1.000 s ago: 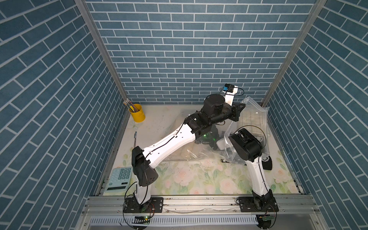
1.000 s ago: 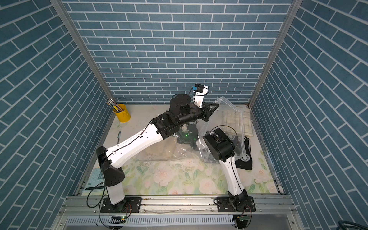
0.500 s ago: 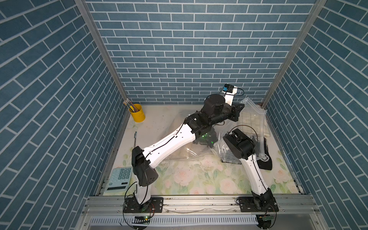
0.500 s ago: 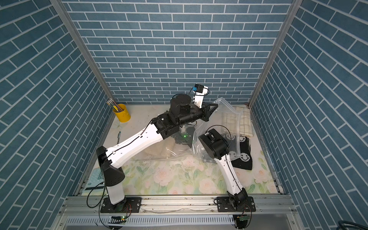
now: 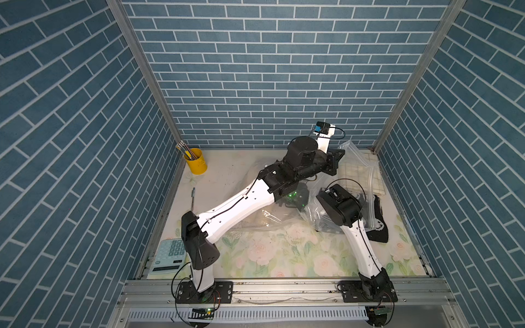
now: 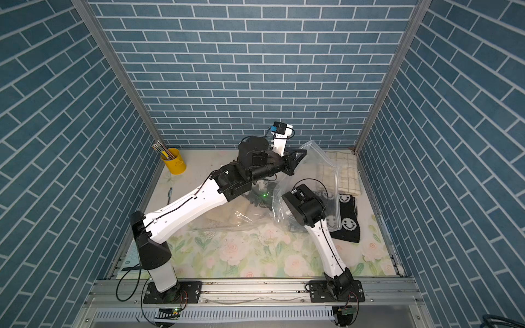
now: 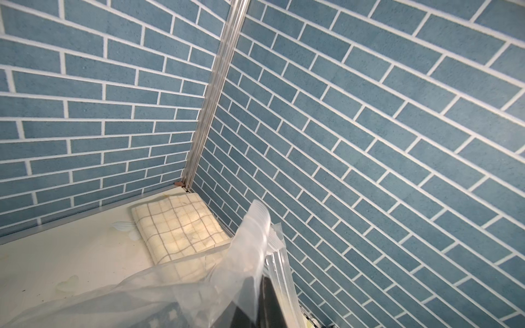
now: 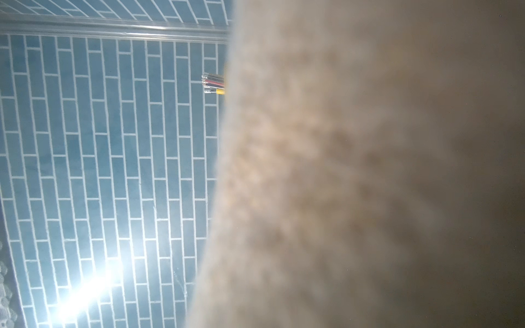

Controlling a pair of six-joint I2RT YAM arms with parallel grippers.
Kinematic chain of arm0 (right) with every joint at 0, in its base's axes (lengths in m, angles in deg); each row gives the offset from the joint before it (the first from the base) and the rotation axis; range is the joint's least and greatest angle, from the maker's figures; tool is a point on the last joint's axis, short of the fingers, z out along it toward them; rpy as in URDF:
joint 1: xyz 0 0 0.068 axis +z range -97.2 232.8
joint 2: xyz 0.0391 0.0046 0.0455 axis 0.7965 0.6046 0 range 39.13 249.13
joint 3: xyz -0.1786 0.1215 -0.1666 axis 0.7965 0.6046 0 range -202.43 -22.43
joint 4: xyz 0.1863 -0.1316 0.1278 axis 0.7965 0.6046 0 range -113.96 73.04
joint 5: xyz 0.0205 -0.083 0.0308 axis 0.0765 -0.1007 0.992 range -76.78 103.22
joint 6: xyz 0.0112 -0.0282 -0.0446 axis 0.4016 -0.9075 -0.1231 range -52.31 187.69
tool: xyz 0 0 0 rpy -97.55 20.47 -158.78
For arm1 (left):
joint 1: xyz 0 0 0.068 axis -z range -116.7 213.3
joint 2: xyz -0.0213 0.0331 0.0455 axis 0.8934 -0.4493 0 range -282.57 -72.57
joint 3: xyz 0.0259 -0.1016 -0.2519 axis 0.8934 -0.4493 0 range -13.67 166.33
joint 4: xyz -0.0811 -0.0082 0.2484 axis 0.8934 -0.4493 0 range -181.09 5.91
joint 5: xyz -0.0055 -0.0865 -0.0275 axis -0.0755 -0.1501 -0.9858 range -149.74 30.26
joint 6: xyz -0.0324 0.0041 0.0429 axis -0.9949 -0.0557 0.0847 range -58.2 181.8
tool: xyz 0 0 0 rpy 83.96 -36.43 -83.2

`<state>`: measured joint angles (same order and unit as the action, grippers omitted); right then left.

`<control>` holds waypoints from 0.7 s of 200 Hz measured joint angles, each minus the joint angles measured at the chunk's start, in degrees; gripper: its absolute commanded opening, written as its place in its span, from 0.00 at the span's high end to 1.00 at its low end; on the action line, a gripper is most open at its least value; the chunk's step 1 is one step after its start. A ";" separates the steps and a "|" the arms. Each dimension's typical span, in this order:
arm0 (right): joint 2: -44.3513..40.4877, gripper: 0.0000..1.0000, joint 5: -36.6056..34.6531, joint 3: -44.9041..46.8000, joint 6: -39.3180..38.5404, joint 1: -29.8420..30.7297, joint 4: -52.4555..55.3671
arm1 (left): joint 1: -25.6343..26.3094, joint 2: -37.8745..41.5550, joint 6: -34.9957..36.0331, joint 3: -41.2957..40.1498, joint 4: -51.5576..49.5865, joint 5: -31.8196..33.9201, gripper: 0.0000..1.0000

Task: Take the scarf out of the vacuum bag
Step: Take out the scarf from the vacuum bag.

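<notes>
Arms: the right arm point(image 6: 305, 210) reaches in from the right edge of the counter point(image 6: 255, 255) toward its middle, wrist still sunk in the vacuum bag point(image 6: 318, 156); the left arm point(image 6: 193, 204) has not budged.
Left pincer point(image 6: 302, 155): pressed together on the bag's upper lip, holding it off the counter near the far right corner.
Right pincer: hidden beneath its own wrist and crinkled film, but closed on something; its wrist view is filled by blurred tan cloth hard against the lens.
Meaning: the reach inside looks made and the grab seems just made; nothing is out yet.
Bag's lie: as I read it, mouth toward the right edge, lifted open; closed end flat under the left arm at mid-counter; long axis crosswise, right edge to middle.
Scarf point(image 6: 218, 220): I take it for the tan cloth inside the bag's flat part, beneath the left arm; only a patch shows, so its long axis I cannot tell.
Black smiley cloth point(image 6: 349, 224): laid bare by the arm's move, by the right edge, partly under the film.
</notes>
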<state>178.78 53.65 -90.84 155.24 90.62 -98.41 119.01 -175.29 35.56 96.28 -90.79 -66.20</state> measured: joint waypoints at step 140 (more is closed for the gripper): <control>-10.36 1.00 -3.98 -9.97 -37.94 1.14 53.59 | 0.72 5.01 0.04 -9.16 4.72 8.13 1.00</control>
<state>168.42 49.67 -100.80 117.30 91.76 -44.82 119.73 -170.28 35.60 87.12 -86.06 -58.07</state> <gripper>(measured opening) 0.111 0.055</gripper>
